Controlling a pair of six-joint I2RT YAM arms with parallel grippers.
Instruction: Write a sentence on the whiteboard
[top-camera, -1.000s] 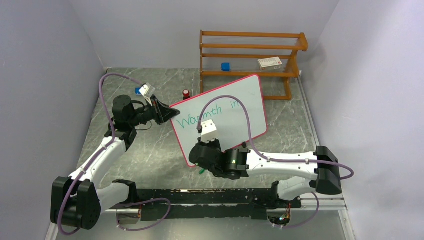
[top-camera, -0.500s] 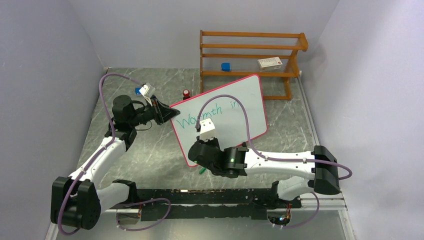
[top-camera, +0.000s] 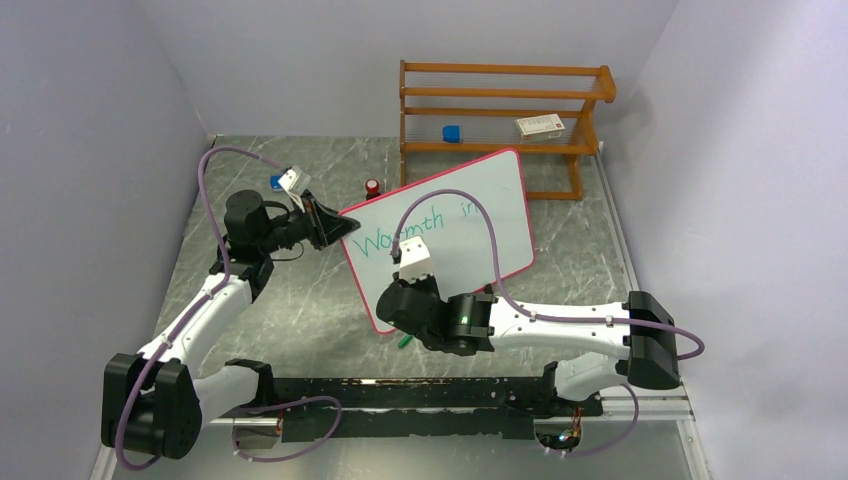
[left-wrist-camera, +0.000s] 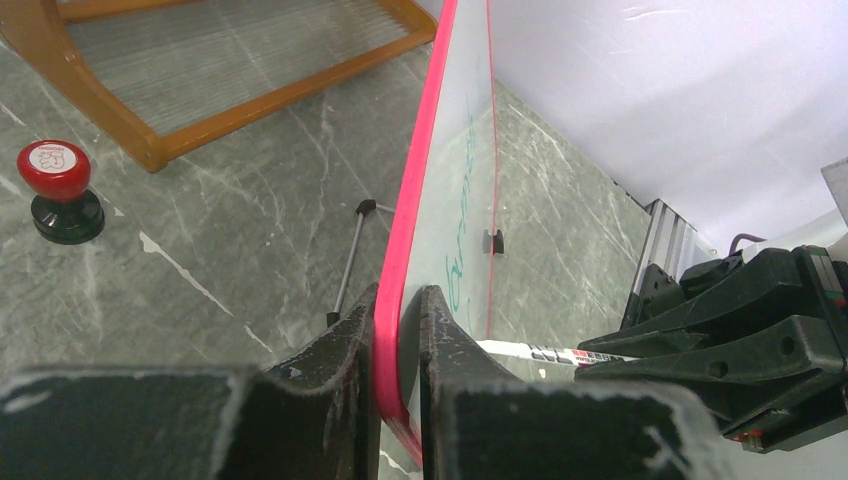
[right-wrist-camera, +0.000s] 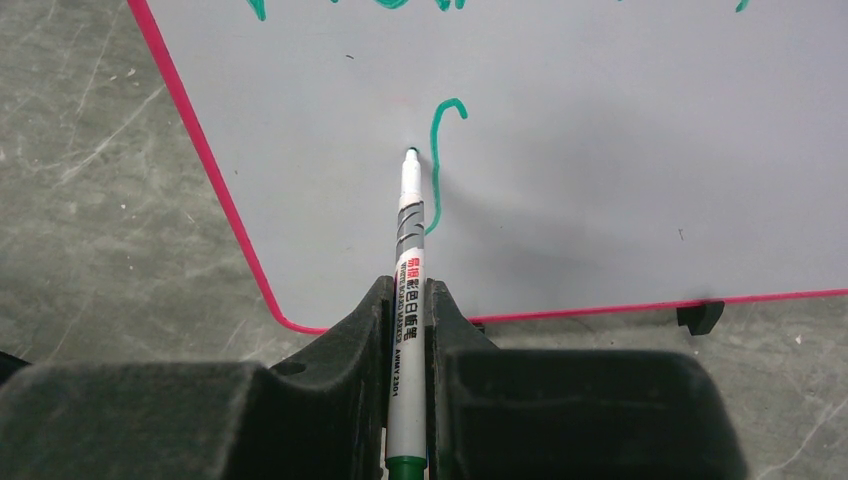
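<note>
The whiteboard (top-camera: 470, 225) stands tilted on the table, pink-framed, with green writing "Warmth in" on it. My left gripper (top-camera: 335, 228) is shut on the board's left edge (left-wrist-camera: 400, 300), one finger on each face. My right gripper (right-wrist-camera: 408, 300) is shut on a white marker (right-wrist-camera: 405, 300) with a green end. The marker tip (right-wrist-camera: 411, 153) touches the board's lower left part, just left of a fresh green stroke (right-wrist-camera: 437, 160). Seen from above, the right gripper (top-camera: 405, 300) sits in front of the board's lower left corner.
A wooden rack (top-camera: 500, 120) stands behind the board, holding a blue block (top-camera: 451, 132) and a white card box (top-camera: 540, 125). A red-topped stamp (top-camera: 372, 187) and a small blue object (top-camera: 275, 182) sit on the marble table near the left gripper.
The right arm has shifted slightly left along the board's lower part with the marker. The left arm and the board have held still.
</note>
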